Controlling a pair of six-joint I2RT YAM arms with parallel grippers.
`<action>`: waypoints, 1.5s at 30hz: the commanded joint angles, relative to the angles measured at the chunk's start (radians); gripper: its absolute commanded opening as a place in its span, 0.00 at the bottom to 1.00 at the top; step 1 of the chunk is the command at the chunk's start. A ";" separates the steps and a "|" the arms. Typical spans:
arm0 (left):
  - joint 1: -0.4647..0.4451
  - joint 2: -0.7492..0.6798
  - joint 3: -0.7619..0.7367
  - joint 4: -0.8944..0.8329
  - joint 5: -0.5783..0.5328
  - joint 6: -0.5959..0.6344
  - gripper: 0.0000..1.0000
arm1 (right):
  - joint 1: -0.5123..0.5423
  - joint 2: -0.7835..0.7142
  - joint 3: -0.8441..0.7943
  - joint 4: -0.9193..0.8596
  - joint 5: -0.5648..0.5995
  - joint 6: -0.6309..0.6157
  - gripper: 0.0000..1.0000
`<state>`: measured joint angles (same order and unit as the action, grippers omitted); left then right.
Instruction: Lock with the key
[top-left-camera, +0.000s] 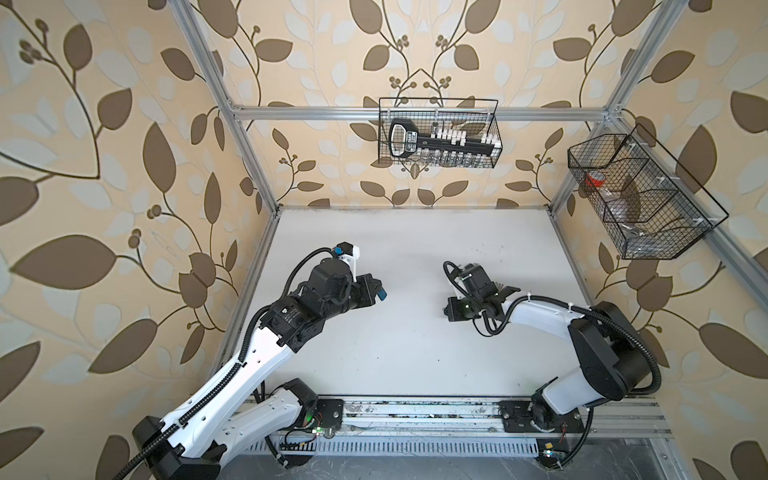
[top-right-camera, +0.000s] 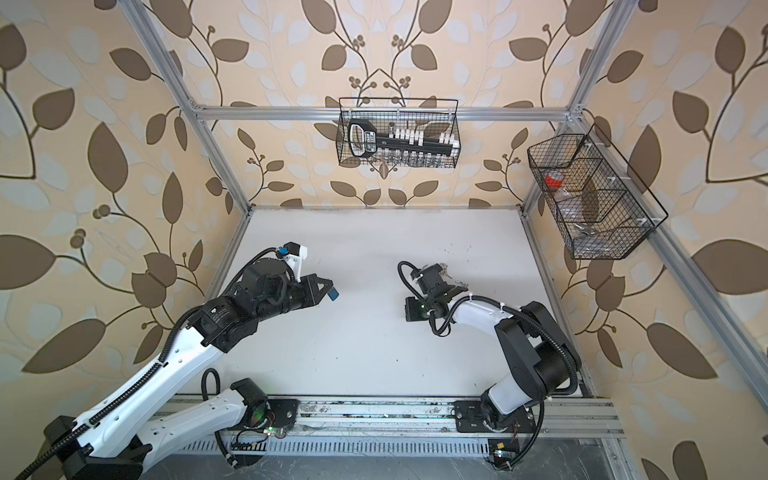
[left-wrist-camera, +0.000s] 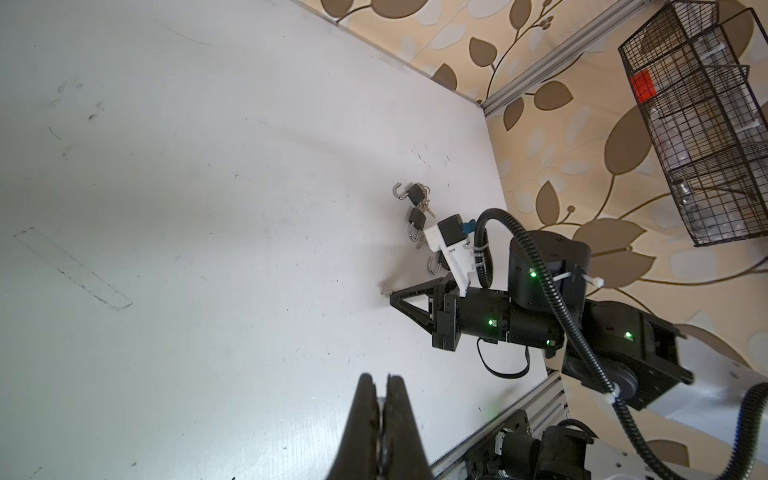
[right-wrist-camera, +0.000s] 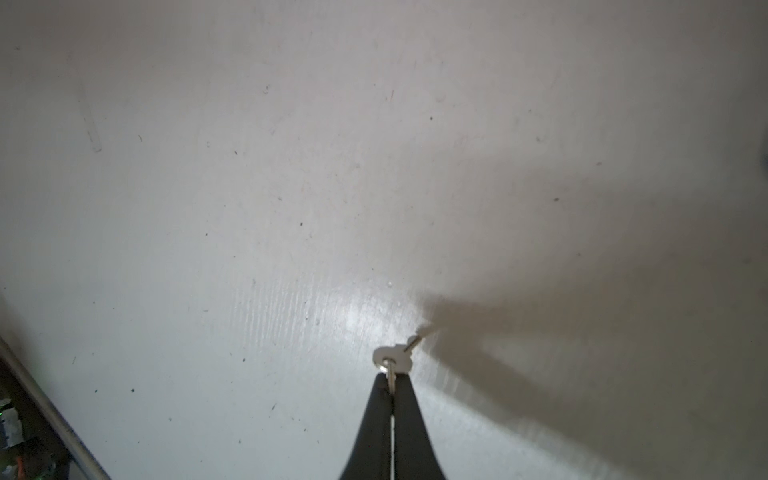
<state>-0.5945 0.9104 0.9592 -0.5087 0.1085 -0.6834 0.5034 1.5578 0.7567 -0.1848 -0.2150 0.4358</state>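
Key, small and silvery, pinched at the very tip of the right gripper, both black fingers squeezed tight on it. Low over the white bench, pointy end aimed away from the gripper; touching the bench or not, hard to tell. Over the left part of the bench, left gripper pressed together, a small blue thing held between its fingers. Past the right arm in the left wrist view, a little black padlock lying on the bench, a second padlock just beside it, a small bunch of keys beside them. Not touching the held key. High on the back wall, a wire basket.
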 joint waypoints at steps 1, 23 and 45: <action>0.003 -0.001 -0.011 0.051 0.030 -0.008 0.00 | -0.003 -0.008 -0.037 0.002 -0.003 0.013 0.00; 0.008 0.005 -0.024 0.050 0.020 -0.036 0.00 | -0.001 -0.126 -0.045 -0.083 0.059 -0.021 0.31; -0.126 0.351 0.082 0.410 0.261 -0.123 0.00 | 0.288 -0.654 0.053 -0.093 0.115 -0.226 0.55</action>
<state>-0.7025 1.2606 0.9878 -0.2081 0.3401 -0.7689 0.7494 0.9104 0.7746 -0.3023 -0.0879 0.2539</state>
